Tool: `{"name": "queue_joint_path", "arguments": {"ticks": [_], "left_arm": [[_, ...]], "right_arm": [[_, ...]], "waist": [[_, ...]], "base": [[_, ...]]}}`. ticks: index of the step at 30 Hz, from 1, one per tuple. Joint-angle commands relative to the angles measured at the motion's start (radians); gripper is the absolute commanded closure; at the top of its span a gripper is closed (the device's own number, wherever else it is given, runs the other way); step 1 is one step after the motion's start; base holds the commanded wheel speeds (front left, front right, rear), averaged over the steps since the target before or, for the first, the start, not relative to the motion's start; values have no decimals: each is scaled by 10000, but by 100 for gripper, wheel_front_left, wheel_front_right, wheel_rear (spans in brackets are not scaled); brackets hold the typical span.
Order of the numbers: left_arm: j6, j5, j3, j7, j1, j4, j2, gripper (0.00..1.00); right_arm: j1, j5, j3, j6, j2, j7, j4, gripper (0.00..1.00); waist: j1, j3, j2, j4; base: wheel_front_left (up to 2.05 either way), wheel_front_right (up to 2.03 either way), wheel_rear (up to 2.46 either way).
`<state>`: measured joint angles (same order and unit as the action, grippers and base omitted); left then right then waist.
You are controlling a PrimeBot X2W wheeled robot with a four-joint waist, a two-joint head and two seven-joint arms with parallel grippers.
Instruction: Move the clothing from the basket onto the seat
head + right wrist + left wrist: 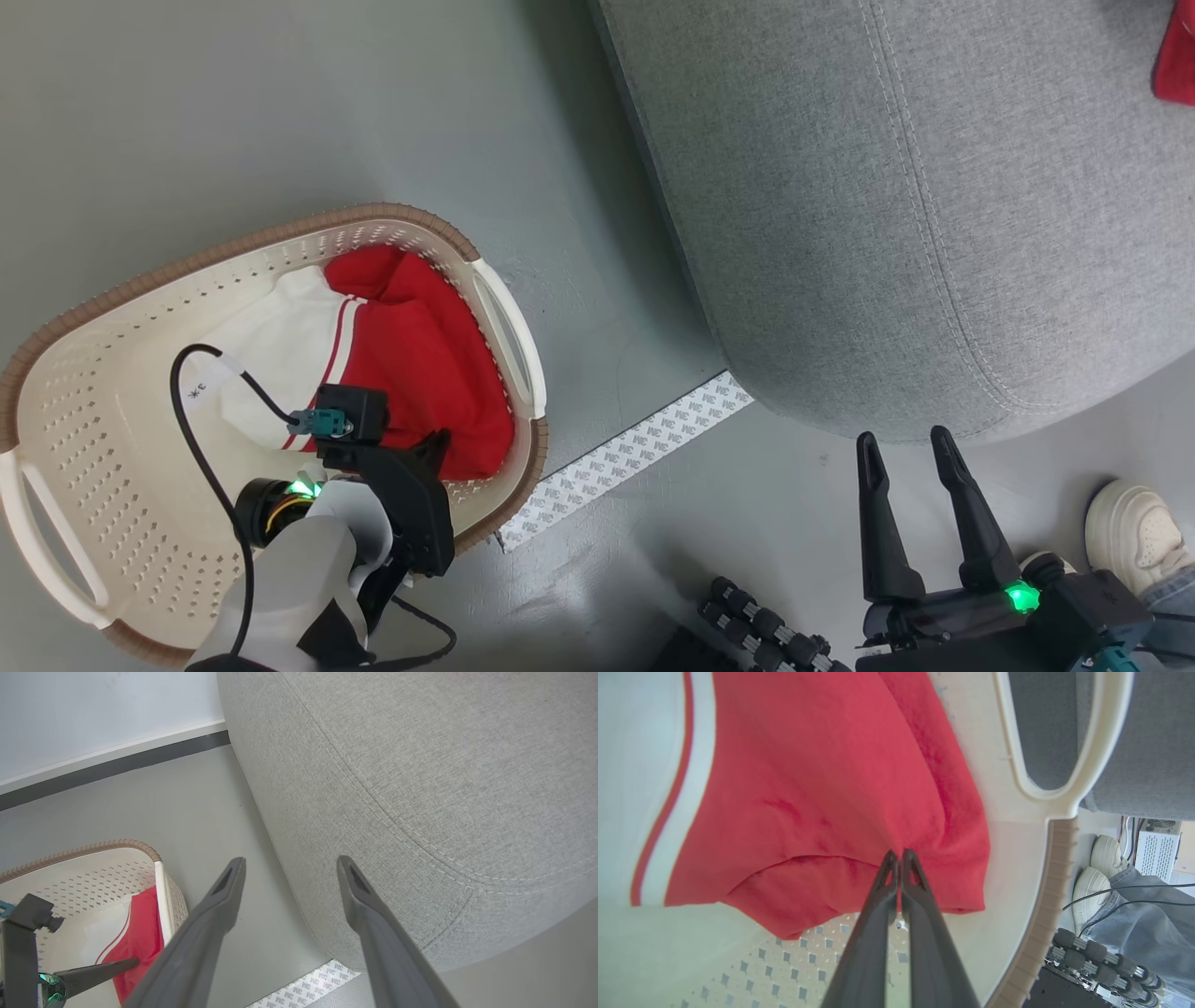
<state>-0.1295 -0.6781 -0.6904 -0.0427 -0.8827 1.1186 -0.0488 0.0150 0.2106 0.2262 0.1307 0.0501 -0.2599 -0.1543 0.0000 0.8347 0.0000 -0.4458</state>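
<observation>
Red/white clothing (411, 364) sits in basket (280, 235), 2 o'clock end; seat (887, 233) further out at 2. L jaws pinched shut on thin red fold. R jaws apart, empty. Risk: shallow pinch slips on lift, or hem snags rim.

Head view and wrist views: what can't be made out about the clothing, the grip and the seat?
- The clothing: in the head view, folds hide whether it is one garment or several.
- The left gripper: shut on the red fabric in the left wrist view; how much fabric it holds is hidden by its fingers.
- A red thing on the seat: cut off by the head view's top right corner.
</observation>
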Motion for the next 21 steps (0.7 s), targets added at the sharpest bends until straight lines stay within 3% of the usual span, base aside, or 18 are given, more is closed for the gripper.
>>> {"name": "queue_joint_path", "arguments": {"ticks": [1, 12, 21], "left_arm": [[-9, -77, -123, -83, -111, 80, -32, 100], [39, -381, -241, -1152, -230, 926, -227, 100], [-3, -662, -458, -1880, 476, 480, -98, 100]], "right_arm": [[110, -30, -30, 1, -23, -45, -44, 0], [-1138, 179, 760, 1, -22, -45, 565, 0], [-1672, -152, 946, -2, -11, -45, 1774, 0]], "waist": [[0, 3, 0, 8], [0, -673, 0, -257], [0, -2872, 0, 615]], "base": [[0, 0, 0], [0, 0, 0], [0, 0, 0]]}}
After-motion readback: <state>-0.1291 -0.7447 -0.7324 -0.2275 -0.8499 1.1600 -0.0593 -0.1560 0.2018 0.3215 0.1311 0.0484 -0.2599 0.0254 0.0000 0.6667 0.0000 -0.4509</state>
